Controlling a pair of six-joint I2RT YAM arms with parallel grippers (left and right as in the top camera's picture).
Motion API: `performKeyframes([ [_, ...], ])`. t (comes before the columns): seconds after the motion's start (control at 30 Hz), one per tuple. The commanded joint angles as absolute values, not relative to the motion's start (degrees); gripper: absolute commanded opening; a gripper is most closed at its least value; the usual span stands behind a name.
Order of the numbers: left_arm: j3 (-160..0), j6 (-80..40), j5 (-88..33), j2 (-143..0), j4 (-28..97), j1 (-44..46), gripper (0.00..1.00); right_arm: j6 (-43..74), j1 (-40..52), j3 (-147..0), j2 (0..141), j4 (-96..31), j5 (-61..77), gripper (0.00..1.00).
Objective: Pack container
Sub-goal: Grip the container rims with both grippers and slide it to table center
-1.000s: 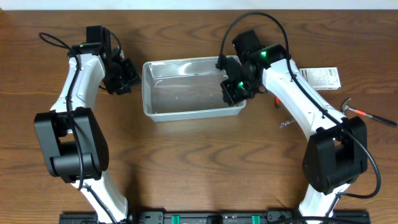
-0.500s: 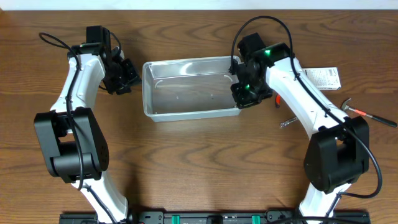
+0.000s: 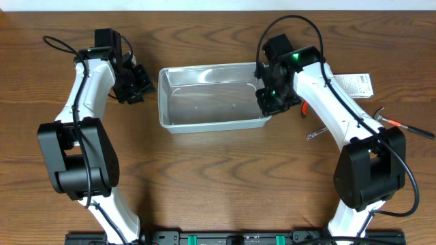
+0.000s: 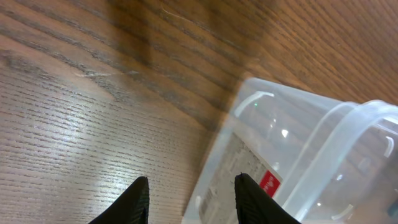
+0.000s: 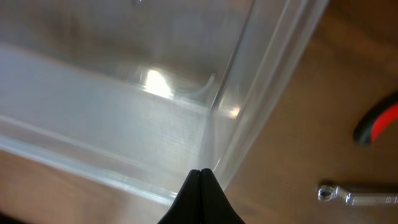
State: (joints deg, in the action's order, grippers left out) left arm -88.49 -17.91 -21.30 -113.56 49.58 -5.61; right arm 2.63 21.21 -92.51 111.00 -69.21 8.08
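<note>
container (image 3: 204, 102): looks empty | small wrench (image 3: 314, 135), red-handled tool (image 3: 392, 122): not packed yet | left fingers (image 4: 134, 202): narrow, holding nothing | right fingers (image 5: 202, 199): closed, empty

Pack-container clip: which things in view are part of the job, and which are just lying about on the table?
Job in hand:
- clear rectangular plastic container
- right gripper, shut at the container's right end
- left gripper, open beside its left end

Lying about, untouched:
- white cardboard box
- red-handled tool
- small metal spanner
These may be meant for packing, but I cannot tell.
</note>
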Motion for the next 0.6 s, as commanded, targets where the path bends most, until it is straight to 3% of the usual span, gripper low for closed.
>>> performKeyframes([
  [0.0,-88.2,-17.0,-21.9,-112.2,50.0,-5.7,0.37,3.4,20.9,-91.9,111.7,-71.5,7.4,0.01],
  [0.43,-88.2,-16.9,-21.9,-112.1,50.3,-5.7,0.37,3.4,21.1,-91.4,111.7,-74.9,7.5,0.01],
  [0.5,-88.2,-15.9,-21.9,-112.0,50.5,-5.7,0.41,3.4,21.1,-91.4,111.7,-73.3,7.4,0.01],
  [0.57,-88.2,-12.1,-21.8,-111.2,50.7,-5.7,0.54,3.4,20.9,-91.7,111.6,-69.5,5.9,0.01],
])
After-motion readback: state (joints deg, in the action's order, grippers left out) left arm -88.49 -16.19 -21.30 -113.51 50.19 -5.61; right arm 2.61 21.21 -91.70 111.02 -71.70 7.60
